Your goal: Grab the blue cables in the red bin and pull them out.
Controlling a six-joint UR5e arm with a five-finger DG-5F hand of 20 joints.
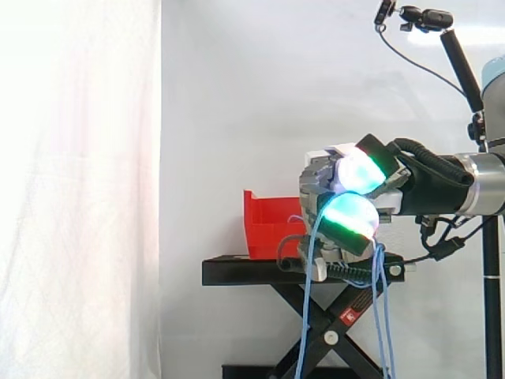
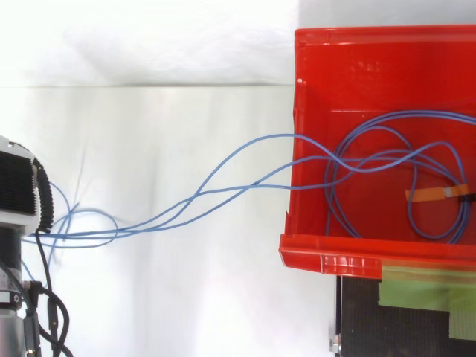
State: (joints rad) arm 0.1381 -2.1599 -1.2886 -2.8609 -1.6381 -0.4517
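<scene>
Side view: white curtain point(image 1: 79, 189) at left. The red bin point(image 1: 272, 225) sat on the left part of the black scissor stand point(image 1: 237, 272), its back wall toward the curtain. Just right of the bin, the hand point(image 1: 351, 215) was out in front of the stand, level with the bin's top and off the bin. Its fingers were curled, the fingertips point(image 1: 359, 172) glowing green and cyan, closed around the blue cables point(image 1: 383, 316). The strands ran from the bin's near side into the hand, then draped over it and hung down past the stand's edge in two bunches, one on each side of the hand, reaching the bottom of the view. The arm came in from the right; a small camera on a pole point(image 1: 426, 17) was at the upper right.

Top view: cable strands bunched at the left edge, then stretched rightward in long shallow curves over the white floor and crossed the bin's left wall. Inside the bin, more cable lay in loose overlapping loops, with an orange tape tag point(image 2: 435, 195) near the right edge. Green tape point(image 2: 416, 286) lay on the stand below the bin's front rim.
</scene>
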